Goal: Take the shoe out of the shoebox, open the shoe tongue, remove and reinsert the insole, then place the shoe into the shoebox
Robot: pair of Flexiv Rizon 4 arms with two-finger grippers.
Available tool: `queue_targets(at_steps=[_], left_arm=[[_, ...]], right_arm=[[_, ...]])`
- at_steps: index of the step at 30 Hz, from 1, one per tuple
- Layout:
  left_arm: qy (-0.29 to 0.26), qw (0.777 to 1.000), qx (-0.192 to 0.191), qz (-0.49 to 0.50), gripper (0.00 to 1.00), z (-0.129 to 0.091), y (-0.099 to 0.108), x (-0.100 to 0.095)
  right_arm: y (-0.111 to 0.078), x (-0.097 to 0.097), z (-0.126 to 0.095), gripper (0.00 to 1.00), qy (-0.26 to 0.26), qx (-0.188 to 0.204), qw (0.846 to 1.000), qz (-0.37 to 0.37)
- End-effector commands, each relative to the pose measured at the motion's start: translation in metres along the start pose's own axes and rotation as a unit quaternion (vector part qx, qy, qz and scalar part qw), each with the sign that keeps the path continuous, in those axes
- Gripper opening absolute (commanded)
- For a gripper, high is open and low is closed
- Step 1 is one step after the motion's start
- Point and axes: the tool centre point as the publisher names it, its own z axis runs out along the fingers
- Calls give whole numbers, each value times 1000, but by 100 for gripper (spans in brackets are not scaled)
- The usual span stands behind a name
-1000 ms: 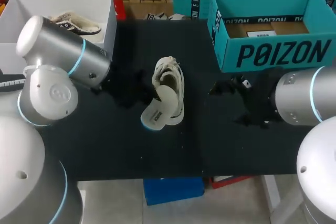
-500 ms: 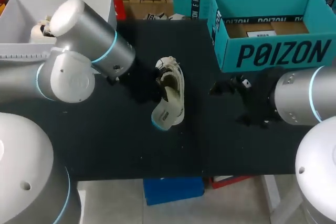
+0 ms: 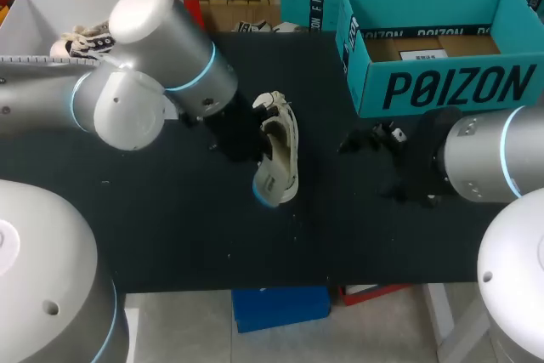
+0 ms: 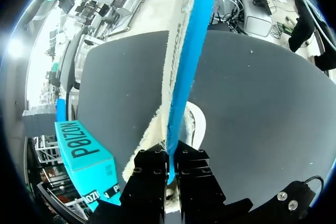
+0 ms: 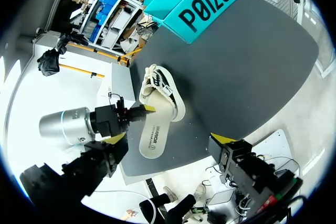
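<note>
A cream sneaker [image 3: 280, 129] lies on the black table [image 3: 170, 227], seen also in the right wrist view [image 5: 160, 88]. My left gripper [image 3: 253, 146] is beside it, shut on the edge of the insole [image 3: 274, 180]. In the left wrist view the insole [image 4: 181, 61] stands on edge ahead of the fingers [image 4: 147, 174], blue underside to one side, with the sneaker [image 4: 197, 124] beneath it. My right gripper [image 3: 367, 140] hangs open and empty to the sneaker's right. In its own view the right gripper [image 5: 168, 140] is well back from the insole [image 5: 153, 136].
The teal shoebox [image 3: 442, 82] stands open at the back right, close behind my right gripper. A white box [image 3: 174, 6] at the back left holds another shoe [image 3: 81, 40]. My left arm's big elbow [image 3: 161, 48] hangs over the table's left part.
My left arm has swung to the right over the table. The insole in its grip has turned from lying flat to standing edge-on and has drawn closer alongside the sneaker. The right arm has not moved.
</note>
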Motion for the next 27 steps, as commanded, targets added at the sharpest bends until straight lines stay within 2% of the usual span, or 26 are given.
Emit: queue_targets(at_steps=[1,17,27], left_arm=[[-4,1000,-9,-3,0,4,1,-2],[-23,998,-44,-25,0,25,28,2],[-26,996,-72,-38,0,28,43,-1]], right_arm=[[-5,1,4,100,0,-15,1000,3],[-5,1,4,100,0,-15,1000,3],[-5,1,4,100,0,-15,1000,3]])
